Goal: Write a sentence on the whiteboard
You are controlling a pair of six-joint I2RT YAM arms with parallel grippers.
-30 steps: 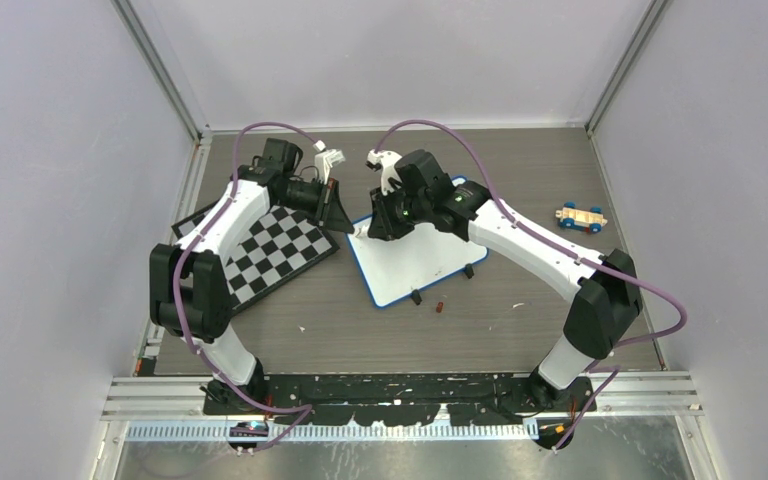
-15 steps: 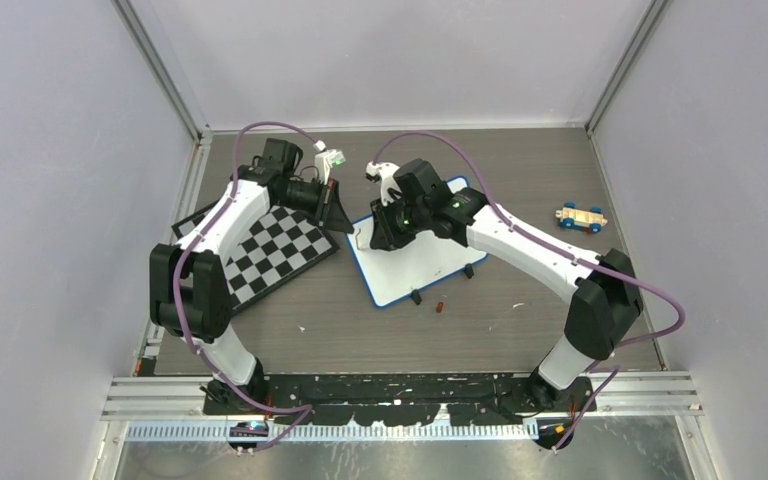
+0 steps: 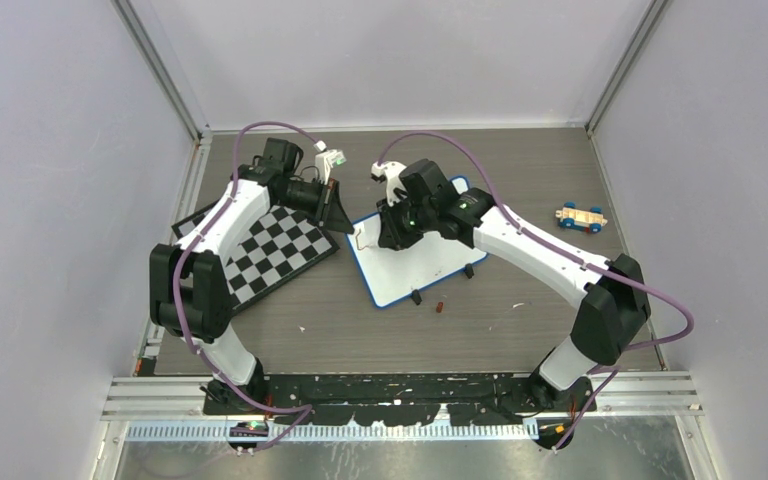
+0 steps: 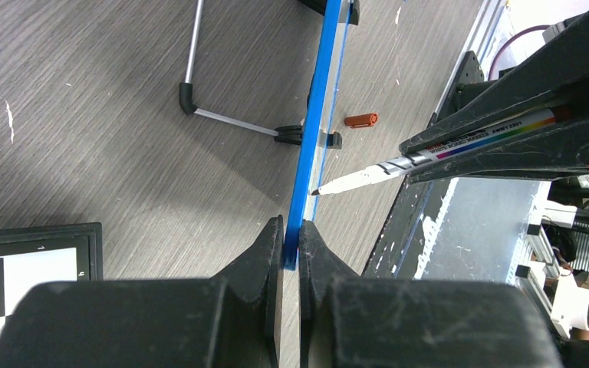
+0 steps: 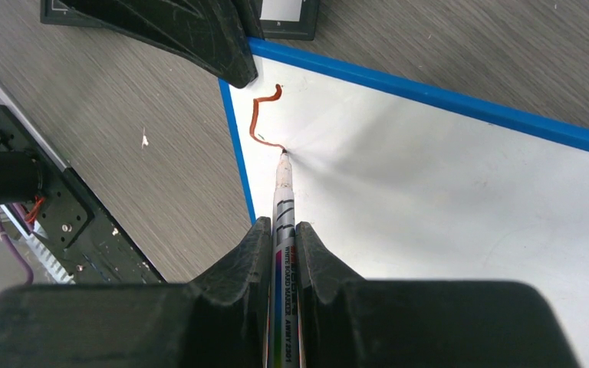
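The whiteboard (image 3: pixel 420 262) with its blue frame lies mid-table, its far left corner raised. My left gripper (image 3: pixel 344 222) is shut on that corner's blue edge (image 4: pixel 310 180). My right gripper (image 3: pixel 392 232) is shut on a whiteboard marker (image 5: pixel 284 201) whose tip touches the white face (image 5: pixel 445 192) near the left edge. The sentence is only one brownish-red curved stroke (image 5: pixel 262 119), also seen in the top view (image 3: pixel 360 240). In the left wrist view the marker (image 4: pixel 429 157) points at the board edge.
A checkered chessboard (image 3: pixel 278 250) lies left of the whiteboard, under my left arm. The marker's red cap (image 3: pixel 441 307) lies in front of the board, also in the left wrist view (image 4: pixel 360 120). A small wooden toy car (image 3: pixel 581 217) sits at the right.
My right gripper has moved the marker tip along the board near its left corner, and the curved red stroke has appeared. My left gripper has kept its hold on the corner.
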